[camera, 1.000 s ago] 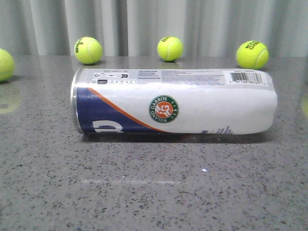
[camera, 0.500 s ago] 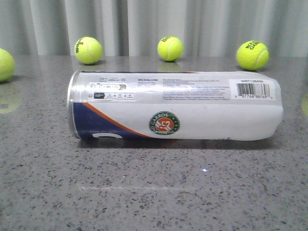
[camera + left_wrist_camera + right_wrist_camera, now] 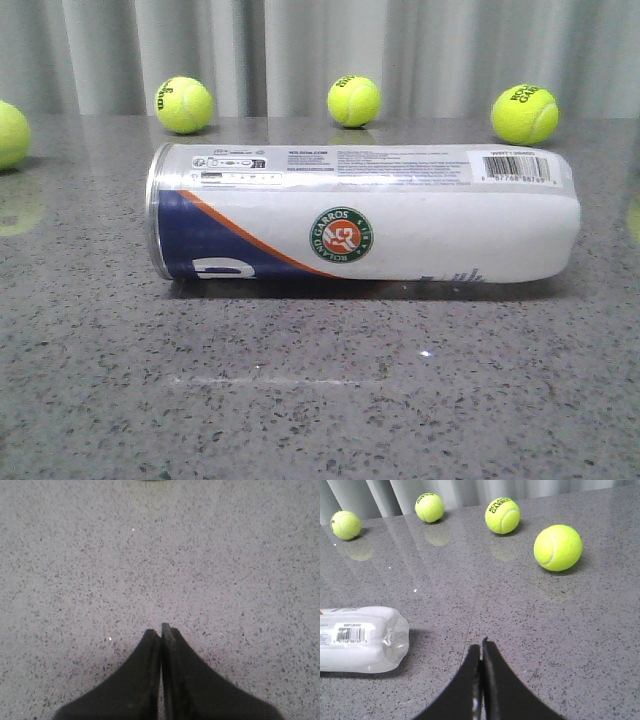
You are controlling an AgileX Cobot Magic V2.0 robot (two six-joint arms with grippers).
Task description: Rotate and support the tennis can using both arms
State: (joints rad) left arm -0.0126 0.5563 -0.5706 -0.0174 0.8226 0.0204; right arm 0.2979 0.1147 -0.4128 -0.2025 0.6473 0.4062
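Right, tennis can (image 3: 360, 215) lies sideways mid-counter, likely light, slick, prone to rolling, so press its two ends; left gripper (image 3: 161, 629) and right gripper (image 3: 481, 645) both closed, empty.

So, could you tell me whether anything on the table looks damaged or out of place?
Yes: the tennis can lies on its side, but its end away from the silver rim looks smooth and rounded rather than damaged, which the right wrist view shows clearly. Neither gripper touches it. The tennis balls sit loose behind it.
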